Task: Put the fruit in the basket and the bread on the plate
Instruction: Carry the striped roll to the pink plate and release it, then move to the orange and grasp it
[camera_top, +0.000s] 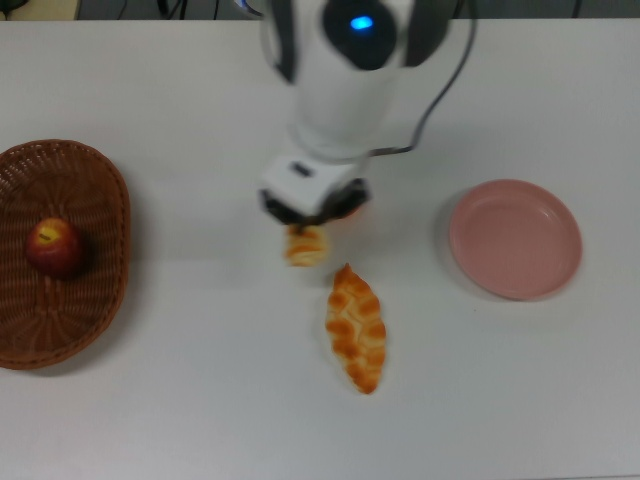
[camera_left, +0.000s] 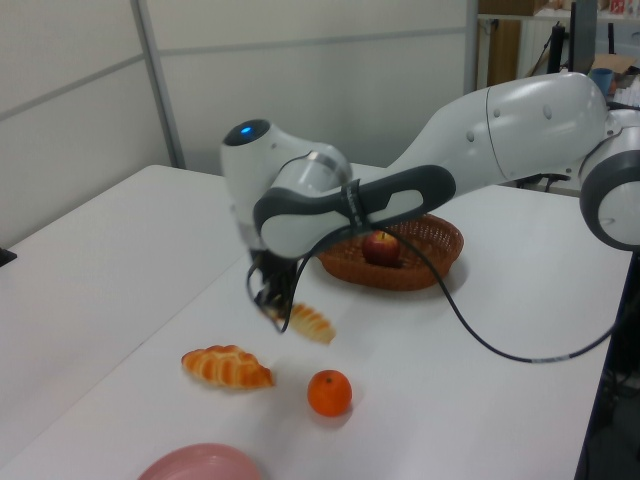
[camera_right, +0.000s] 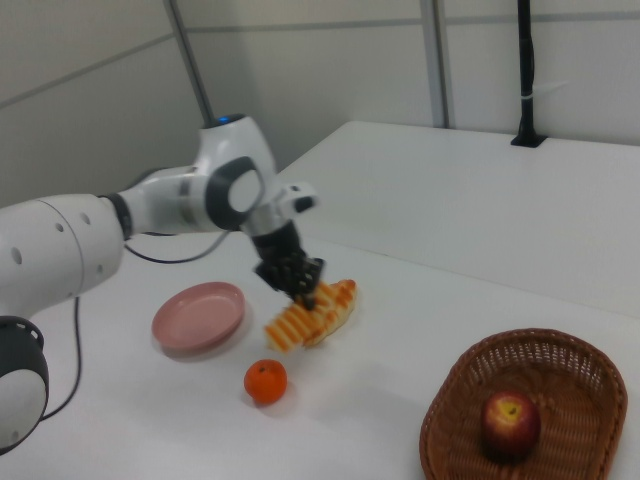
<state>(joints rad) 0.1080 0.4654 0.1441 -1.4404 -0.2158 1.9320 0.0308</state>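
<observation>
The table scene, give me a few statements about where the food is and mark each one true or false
1. The apple sits in the basket. True.
2. The gripper holds the striped roll off the table. True.
3. The mandarin is in the basket. False: it sits on the table.
4. The braided pastry lies on the pink plate. False: it is on the table; the plate holds nothing.

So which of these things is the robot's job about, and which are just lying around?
Part of the job:
- gripper, holding the striped roll off the table
- braided pastry
- mandarin
- apple, already in the basket
- pink plate, nothing on it yet

Just lying about:
- black cable, which hangs from the arm
- white table
</observation>
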